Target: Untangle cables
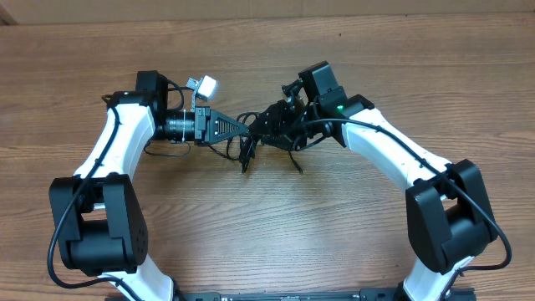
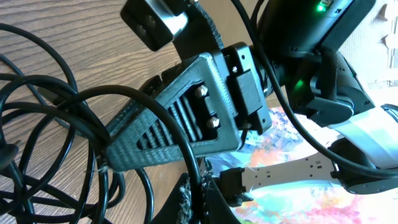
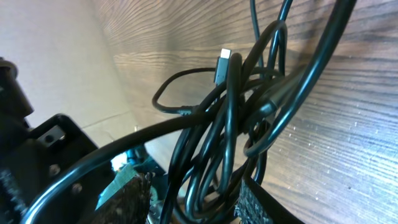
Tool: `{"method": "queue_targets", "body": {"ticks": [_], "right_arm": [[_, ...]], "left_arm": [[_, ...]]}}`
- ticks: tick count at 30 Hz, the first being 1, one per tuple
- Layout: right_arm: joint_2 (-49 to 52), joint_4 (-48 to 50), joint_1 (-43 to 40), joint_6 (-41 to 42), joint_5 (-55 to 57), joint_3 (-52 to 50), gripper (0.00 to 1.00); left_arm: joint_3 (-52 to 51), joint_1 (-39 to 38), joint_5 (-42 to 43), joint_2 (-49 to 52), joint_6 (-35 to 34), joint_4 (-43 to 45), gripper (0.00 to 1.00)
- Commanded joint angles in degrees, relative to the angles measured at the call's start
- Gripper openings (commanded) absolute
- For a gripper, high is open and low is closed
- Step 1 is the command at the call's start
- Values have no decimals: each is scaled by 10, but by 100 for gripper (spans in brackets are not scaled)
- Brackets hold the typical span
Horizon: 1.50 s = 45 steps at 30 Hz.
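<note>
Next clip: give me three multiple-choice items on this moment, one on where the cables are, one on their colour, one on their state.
1. Where do the cables lie?
A. At the near edge.
B. Between the left gripper and the right gripper.
C. At the far left corner.

2. What colour are the cords?
A. White.
B. Red.
C. Black.

3. What state are they in?
A. Bunched in crossing loops.
B. Laid straight and apart.
C. Coiled and tied.

Answers:
1 B, the overhead view shows the bunch where the two grippers meet.
2 C, every strand is black in all views.
3 A, the right wrist view shows loops crossing over each other.
</note>
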Motion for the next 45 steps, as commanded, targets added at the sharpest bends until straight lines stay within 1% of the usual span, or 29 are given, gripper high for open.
{"method": "queue_targets", "body": {"ticks": [1, 4, 8, 11, 15, 20, 24, 29, 36, 39, 41, 45], "right_arm": [[-12, 4, 19, 1, 62, -2, 46], [-12, 4, 37, 0, 120, -2, 49], [-12, 3, 62, 0, 187, -2, 49], [-12, 2, 73, 1, 228, -2, 48], [-11, 1, 74, 0, 253, -2, 48], [-11, -3, 76, 0, 257, -2, 48], [-11, -5, 84, 0, 272, -3, 48], [-11, -3, 102, 0, 294, -8, 49], [-11, 1, 121, 0, 354, -25, 49], [-11, 9, 121, 1, 376, -41, 49], [-11, 13, 121, 0, 384, -51, 51], [-11, 15, 120, 0, 407, -57, 52]], "left_arm": [[12, -3, 32, -11, 12, 0, 4], [12, -3, 54, -11, 13, -12, 4], [12, -3, 78, -11, 13, -30, 4], [12, -3, 91, -14, 19, -70, 4], [12, 4, 85, -33, 63, -122, 4], [13, 26, 60, -81, 56, -133, 4], [13, 48, -9, -135, 5, -129, 4], [13, 75, -127, -211, -92, -105, 4], [13, 97, -230, -322, -221, -32, 4], [13, 99, -318, -372, -276, 3, 4], [13, 99, -380, -403, -301, 21, 4], [13, 99, -483, -461, -328, 50, 4]]}}
